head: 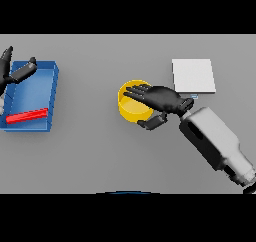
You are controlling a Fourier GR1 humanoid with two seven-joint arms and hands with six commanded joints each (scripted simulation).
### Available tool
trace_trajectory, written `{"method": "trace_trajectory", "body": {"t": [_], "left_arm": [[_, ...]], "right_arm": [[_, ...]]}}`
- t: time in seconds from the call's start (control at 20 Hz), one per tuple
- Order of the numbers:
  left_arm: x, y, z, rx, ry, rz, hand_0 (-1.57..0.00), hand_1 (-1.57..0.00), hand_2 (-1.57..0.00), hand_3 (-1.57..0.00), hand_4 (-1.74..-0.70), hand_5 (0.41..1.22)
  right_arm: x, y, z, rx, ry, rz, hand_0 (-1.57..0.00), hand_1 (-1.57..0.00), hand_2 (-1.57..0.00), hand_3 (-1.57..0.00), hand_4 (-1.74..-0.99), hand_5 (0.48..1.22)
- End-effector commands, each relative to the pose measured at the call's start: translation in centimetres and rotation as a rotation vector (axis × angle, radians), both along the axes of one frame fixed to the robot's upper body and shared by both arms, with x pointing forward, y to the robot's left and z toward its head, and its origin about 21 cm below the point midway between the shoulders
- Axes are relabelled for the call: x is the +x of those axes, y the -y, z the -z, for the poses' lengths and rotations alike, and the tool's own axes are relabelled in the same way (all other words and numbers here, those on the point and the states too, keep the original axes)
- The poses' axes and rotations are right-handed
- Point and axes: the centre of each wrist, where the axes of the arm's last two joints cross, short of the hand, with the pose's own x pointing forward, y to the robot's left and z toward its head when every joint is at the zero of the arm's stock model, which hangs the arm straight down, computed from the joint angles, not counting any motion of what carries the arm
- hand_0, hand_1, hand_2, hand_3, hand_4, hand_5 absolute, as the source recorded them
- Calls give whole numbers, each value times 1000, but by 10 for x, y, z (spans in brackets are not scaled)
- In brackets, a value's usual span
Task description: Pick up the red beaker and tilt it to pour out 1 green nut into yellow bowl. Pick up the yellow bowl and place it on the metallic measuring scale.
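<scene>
Right hand (161, 100) open over yellow bowl (131, 109) rim, not yet gripping. Left hand (12, 68) relaxed, open, above blue tray (45, 73). Risk: shallow rim hold, bowl tipping before scale (193, 75).

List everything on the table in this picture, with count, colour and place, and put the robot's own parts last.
yellow bowl: one, yellow, centre of the table, partly under the right hand.
blue tray: one, blue, left side of the table.
red beaker: one, red, lying on its side in the blue tray near its front edge.
metallic measuring scale: one, pale grey, square, far right of the table.
table: one, grey.
right hand: one, dark, fingers over the yellow bowl, thumb at its near rim.
left hand: one, dark, at the blue tray's far left corner, fingers straight.
</scene>
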Motion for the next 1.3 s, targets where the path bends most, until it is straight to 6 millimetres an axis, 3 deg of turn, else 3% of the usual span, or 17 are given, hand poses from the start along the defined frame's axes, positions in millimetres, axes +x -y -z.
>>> {"method": "trace_trajectory", "body": {"t": [0.0, 0.4, 0.6, 0.7, 0.8, 0.9, 1.0, 1.05, 1.15, 1.25], "left_arm": [[1, 0, -2, 1, -5, 2, 1, 1, 1, 1, -795, 732], [1, -6, 0, 10, -7, -13, 1, 1, 1, 1, -798, 736], [3, -8, 0, 10, -3, -11, 1, 1, 1, 1, -793, 729], [4, -2, -2, 10, 12, 7, 1, 1, 1, 1, -792, 725], [2, -4, -2, 14, 7, -2, 1, 1, 1, 1, -793, 722], [2, -7, -7, 6, 7, -14, 1, 1, 1, 1, -795, 725], [2, -8, -6, 0, 5, -9, 1, 1, 1, 1, -800, 727], [-1, -9, -8, 7, 11, -7, 1, 1, 1, 1, -799, 728], [-1, -7, -8, 13, 9, -11, 1, 1, 1, 1, -799, 727], [0, -4, -8, 1, 13, -5, 1, 1, 1, 1, -802, 725]], "right_arm": [[3, -2, 4, -19, -11, -3, 1, 1, 1, 1, -1250, 681], [8, -16, 14, -146, -65, -45, 1, 1, 1, 1, -1306, 681], [9, -21, 14, -185, -64, -52, 1, 1, -4, -11, -1308, 729], [11, -21, 15, -217, -61, -39, -16, -40, -68, -94, -1339, 784], [11, -21, 16, -220, -54, -61, -258, -236, -233, -249, -1387, 900], [11, -21, 15, -233, -69, -63, -721, -664, -624, -472, -1488, 1016], [9, -25, 13, -253, -100, -64, -1027, -991, -965, -691, -1571, 1090], [11, -21, 12, -257, -113, -79, -1136, -1107, -1086, -867, -1604, 1116], [10, -20, 12, -255, -122, -76, -1292, -1274, -1261, -1019, -1649, 1154], [11, -23, 9, -257, -130, -75, -1393, -1381, -1314, -1142, -1682, 1178]]}}
